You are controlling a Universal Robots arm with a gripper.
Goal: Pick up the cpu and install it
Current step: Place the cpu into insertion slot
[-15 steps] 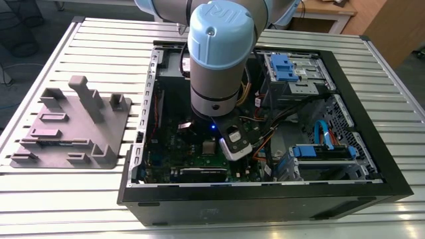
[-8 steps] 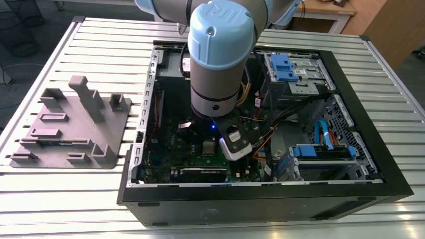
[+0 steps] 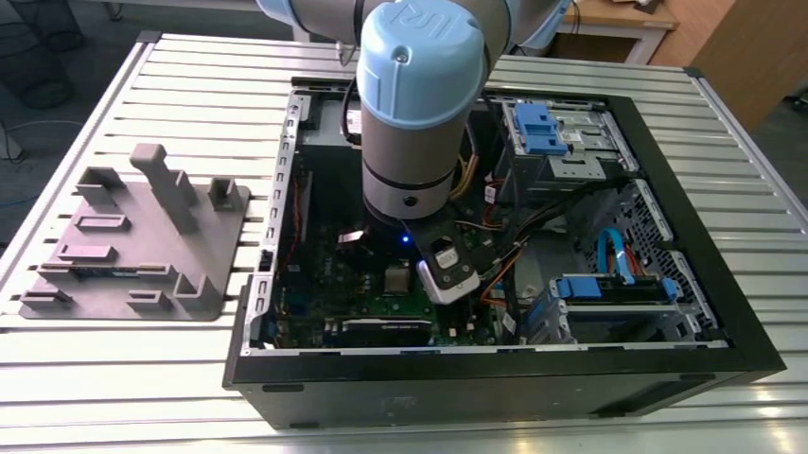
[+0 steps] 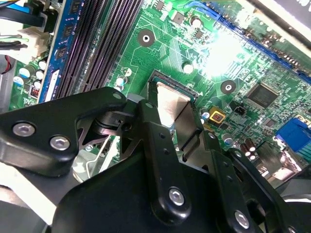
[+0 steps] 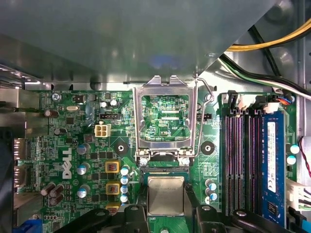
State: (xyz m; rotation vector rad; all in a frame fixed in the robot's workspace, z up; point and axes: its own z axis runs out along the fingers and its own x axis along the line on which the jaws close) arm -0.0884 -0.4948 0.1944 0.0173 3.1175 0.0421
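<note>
From the exterior view's left I see a grey tray [image 3: 139, 236] on the tabletop [image 3: 189, 85], then the open computer case [image 3: 505, 383] with the arm [image 3: 417, 95] reaching down into it. In the first wrist view the cpu [image 5: 165, 195] lies flat on the motherboard [image 5: 73, 160], just beside the raised metal frame [image 5: 166, 85] and between the two black fingers [image 5: 132, 216]. I cannot tell whether they clench it or stand free of it.

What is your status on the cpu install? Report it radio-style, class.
Gripper low over the motherboard, at the cpu. Seated or not, cannot tell. Socket frame raised open, nothing blocking.
</note>
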